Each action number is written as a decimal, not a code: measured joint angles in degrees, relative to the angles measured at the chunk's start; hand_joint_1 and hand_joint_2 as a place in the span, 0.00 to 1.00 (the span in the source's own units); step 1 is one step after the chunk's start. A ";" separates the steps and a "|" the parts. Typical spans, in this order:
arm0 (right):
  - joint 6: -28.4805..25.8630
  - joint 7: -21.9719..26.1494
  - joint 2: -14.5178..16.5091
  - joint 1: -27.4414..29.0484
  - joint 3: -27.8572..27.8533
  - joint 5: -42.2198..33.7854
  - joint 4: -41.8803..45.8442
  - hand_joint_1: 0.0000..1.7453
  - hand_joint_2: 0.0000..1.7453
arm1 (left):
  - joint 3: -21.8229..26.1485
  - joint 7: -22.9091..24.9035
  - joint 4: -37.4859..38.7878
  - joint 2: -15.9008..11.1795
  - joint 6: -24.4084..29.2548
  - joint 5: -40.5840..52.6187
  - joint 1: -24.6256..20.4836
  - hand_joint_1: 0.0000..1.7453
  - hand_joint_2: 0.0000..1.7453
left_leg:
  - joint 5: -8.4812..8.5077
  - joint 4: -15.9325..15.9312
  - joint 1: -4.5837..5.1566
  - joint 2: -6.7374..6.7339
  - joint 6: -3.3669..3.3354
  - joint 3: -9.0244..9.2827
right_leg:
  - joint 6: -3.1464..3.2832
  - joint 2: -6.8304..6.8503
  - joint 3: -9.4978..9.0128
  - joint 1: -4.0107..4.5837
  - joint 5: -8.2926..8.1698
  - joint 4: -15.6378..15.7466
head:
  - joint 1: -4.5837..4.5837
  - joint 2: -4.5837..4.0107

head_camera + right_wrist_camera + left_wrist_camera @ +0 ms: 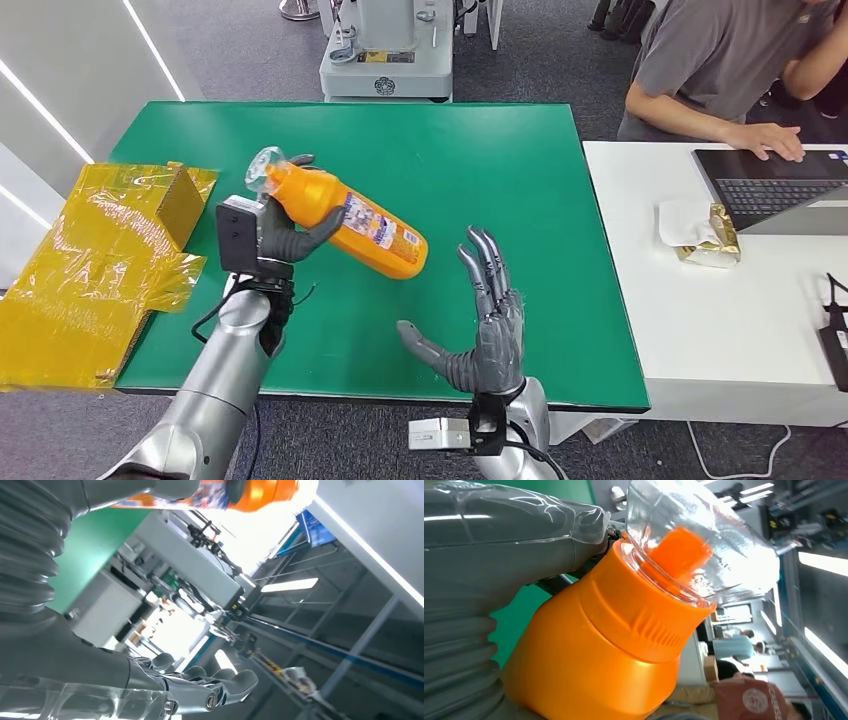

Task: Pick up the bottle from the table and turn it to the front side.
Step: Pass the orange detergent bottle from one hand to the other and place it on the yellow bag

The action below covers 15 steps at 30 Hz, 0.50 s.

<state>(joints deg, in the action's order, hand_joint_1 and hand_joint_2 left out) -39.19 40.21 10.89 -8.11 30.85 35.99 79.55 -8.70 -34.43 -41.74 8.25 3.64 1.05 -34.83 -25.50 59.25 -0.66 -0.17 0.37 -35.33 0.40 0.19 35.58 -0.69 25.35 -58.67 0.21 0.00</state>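
My left hand (283, 232) grips an orange bottle (350, 218) near its neck and holds it above the green table (450, 170). The bottle lies tilted, its clear cap (264, 166) toward the back left and its base toward the front right; a printed label (375, 226) faces up. In the left wrist view the orange shoulder (589, 650) and clear cap (704, 545) are close against my left hand (499, 545). My right hand (482, 325) is open, fingers spread, to the right of the bottle's base and apart from it. Its fingers (200, 685) show in the right wrist view, with the bottle (250, 490) beyond.
Crumpled yellow wrapping (90, 260) with a small box lies over the table's left edge. A white table (720, 330) at the right holds a laptop (780, 185) and a snack packet (705, 240); a person (730, 70) sits there. A grey machine base (385, 60) stands behind.
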 joint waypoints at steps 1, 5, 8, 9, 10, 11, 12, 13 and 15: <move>0.00 0.00 0.00 0.74 0.27 -0.85 0.63 0.00 1.00 | 1.31 0.27 0.60 -1.36 -0.30 -0.79 -0.73 1.00 1.00 | 0.03 -0.01 -0.01 -0.02 0.05 0.01 | 0.02 -0.03 0.01 0.01 -0.01 0.00 | -0.01 0.00; 0.00 0.01 0.00 3.35 1.21 -2.47 2.45 0.00 1.00 | 5.25 0.34 2.78 -7.18 3.57 1.50 -3.48 1.00 1.00 | 0.11 -0.03 -0.07 -0.06 0.16 0.03 | 0.11 -0.12 0.06 0.06 -0.06 -0.02 | 0.01 0.00; 0.00 0.01 0.01 4.78 1.77 -2.41 3.09 0.00 1.00 | 6.02 0.53 4.22 -11.19 9.31 6.86 -5.81 1.00 1.00 | 0.14 -0.02 -0.14 -0.01 0.20 0.00 | 0.13 -0.06 0.07 0.15 -0.05 -0.03 | -0.02 0.00; 0.00 0.01 0.01 5.02 1.86 -2.60 3.15 0.00 1.00 | 6.07 0.31 4.57 -12.44 11.15 8.83 -6.76 1.00 1.00 | 0.14 -0.02 -0.15 -0.01 0.21 -0.01 | 0.15 -0.06 0.07 0.17 -0.06 -0.03 | -0.02 0.00; 0.00 0.01 0.01 5.12 1.93 -2.99 3.14 0.00 1.00 | 6.08 -0.36 4.76 -13.58 12.85 10.71 -7.78 1.00 1.00 | 0.14 -0.02 -0.15 -0.02 0.21 -0.02 | 0.16 -0.07 0.07 0.17 -0.07 -0.03 | -0.02 0.00; 0.00 0.01 0.00 5.14 2.01 -3.61 3.04 0.00 1.00 | 6.08 -1.58 4.81 -14.65 14.60 12.63 -8.87 1.00 1.00 | 0.14 -0.02 -0.15 -0.03 0.21 -0.02 | 0.17 -0.08 0.07 0.17 -0.08 -0.03 | -0.03 0.00; 0.00 0.01 -0.01 5.10 2.11 -4.35 2.89 0.00 1.00 | 6.10 -2.92 4.64 -15.74 16.11 14.33 -9.91 1.00 1.00 | 0.14 -0.02 -0.15 -0.03 0.21 -0.02 | 0.18 -0.08 0.06 0.16 -0.08 -0.03 | -0.03 0.00; 0.00 0.01 -0.01 5.03 2.27 -5.10 2.68 0.00 1.00 | 6.16 -3.98 4.17 -16.66 17.33 15.73 -10.81 1.00 1.00 | 0.14 -0.02 -0.14 -0.05 0.22 -0.02 | 0.18 -0.09 0.06 0.16 -0.09 -0.03 | -0.03 0.00; 0.01 0.01 -0.02 4.85 2.62 -6.41 2.18 0.00 1.00 | 6.51 -4.49 2.23 -18.52 18.99 17.96 -12.12 1.00 1.00 | 0.14 -0.02 -0.14 -0.07 0.22 -0.02 | 0.19 -0.11 0.07 0.16 -0.09 -0.03 | -0.03 0.00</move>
<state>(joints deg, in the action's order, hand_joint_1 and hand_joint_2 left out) -39.18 40.22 10.87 -3.26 33.47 29.57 81.73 -2.19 -38.92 -39.51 -10.27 22.63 19.01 -46.94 -25.36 59.23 -0.80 -0.25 0.59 -35.35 0.59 0.08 35.65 -0.53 25.26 -58.70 0.19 0.00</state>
